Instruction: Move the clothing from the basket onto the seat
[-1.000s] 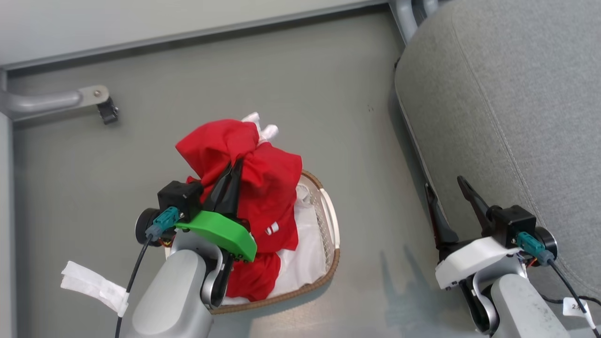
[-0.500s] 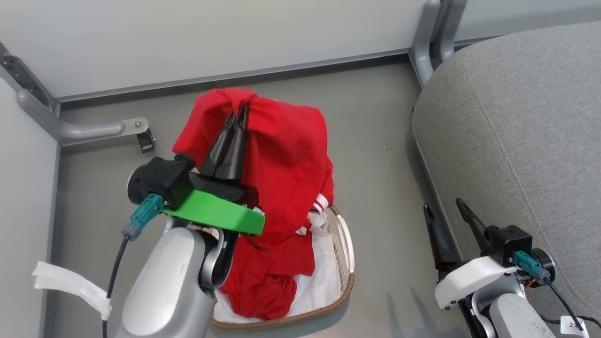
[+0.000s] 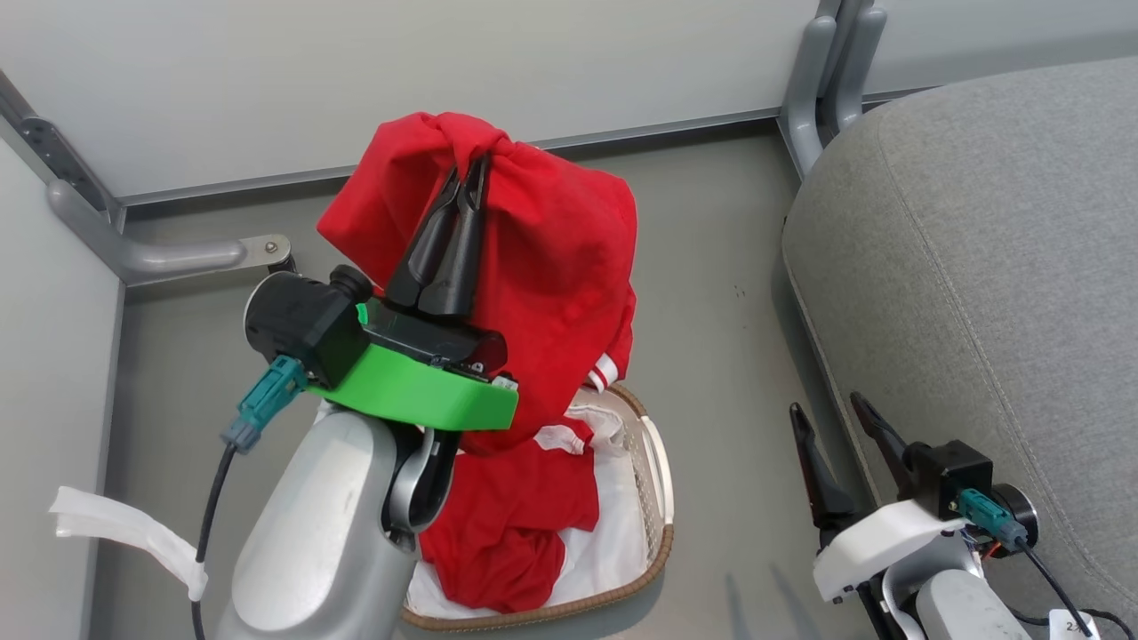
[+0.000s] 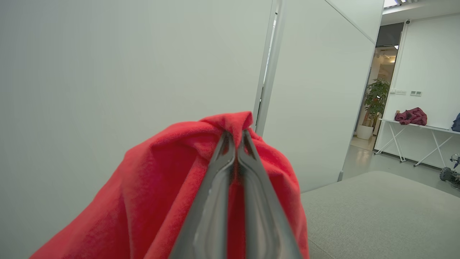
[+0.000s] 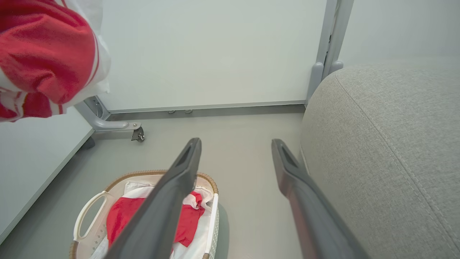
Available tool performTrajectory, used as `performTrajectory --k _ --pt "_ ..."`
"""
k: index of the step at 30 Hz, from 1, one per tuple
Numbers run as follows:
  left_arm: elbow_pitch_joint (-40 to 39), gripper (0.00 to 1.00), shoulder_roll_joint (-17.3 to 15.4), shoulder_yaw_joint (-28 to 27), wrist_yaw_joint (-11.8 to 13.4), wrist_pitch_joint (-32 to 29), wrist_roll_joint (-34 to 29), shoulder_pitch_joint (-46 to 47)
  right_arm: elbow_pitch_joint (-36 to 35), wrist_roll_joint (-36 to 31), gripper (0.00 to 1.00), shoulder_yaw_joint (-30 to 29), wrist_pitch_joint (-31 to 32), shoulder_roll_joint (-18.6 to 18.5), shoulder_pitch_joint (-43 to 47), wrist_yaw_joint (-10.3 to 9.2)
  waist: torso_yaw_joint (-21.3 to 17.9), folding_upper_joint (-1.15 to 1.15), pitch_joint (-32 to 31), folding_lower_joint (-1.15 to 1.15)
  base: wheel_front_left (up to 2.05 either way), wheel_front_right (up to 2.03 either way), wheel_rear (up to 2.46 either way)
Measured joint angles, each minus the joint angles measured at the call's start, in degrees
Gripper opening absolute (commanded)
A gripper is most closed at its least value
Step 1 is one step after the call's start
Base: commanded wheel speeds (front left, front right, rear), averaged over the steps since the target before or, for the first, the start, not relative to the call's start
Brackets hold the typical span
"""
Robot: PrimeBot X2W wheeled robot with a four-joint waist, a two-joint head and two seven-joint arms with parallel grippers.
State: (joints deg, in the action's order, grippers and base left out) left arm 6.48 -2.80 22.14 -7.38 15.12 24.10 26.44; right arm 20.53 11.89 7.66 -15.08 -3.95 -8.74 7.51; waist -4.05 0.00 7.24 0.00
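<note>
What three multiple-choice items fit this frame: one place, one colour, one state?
1. The basket stands: A) on the floor beside the seat; B) on the seat; C) on a shelf.
2. The garment in the left gripper is: A) blue; B) red; C) yellow.
3. The right gripper is: A) shut on cloth; B) shut, empty; C) open, empty.
Key: 1 A, grey floor surrounds it; 2 B, red fabric drapes from the shut gripper; 3 C, its fingers stand apart with nothing between.

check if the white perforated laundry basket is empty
Not empty: a bright red fabric garment lies inside the white perforated basket, over white cloth.
</note>
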Motion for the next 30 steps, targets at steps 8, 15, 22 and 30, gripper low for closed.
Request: performTrajectory --k 8,15,22,30 --pt "2.79 0.00 -0.01 3.34 0.00 0.00 0.53 -0.82 -3.71 2.37 1.00 10.50 0.00 -2.80 -5.24 0.00 -0.10 0.00 1.07 0.00 0.00 0.00 0.00" --pt "4.65 0.00 0.00 6.35 0.00 0.00 1.86 -1.48 -6.15 2.81 1.00 18.64 0.00 -5.84 -12.73 0.00 0.32 0.00 1.88 0.00 0.00 0.00 0.00" --pt "5.26 0.00 0.01 8.88 0.00 0.00 3.12 -1.87 -6.84 0.56 1.00 25.46 0.00 -6.51 -19.57 0.01 1.00 0.00 2.25 0.00 0.00 0.00 0.00" --pt "5.15 0.00 -0.01 11.93 0.00 0.00 4.48 -1.80 -0.70 -0.27 1.00 32.56 -0.01 -6.00 -24.79 0.01 2.51 0.00 2.32 0.00 0.00 0.00 0.00"
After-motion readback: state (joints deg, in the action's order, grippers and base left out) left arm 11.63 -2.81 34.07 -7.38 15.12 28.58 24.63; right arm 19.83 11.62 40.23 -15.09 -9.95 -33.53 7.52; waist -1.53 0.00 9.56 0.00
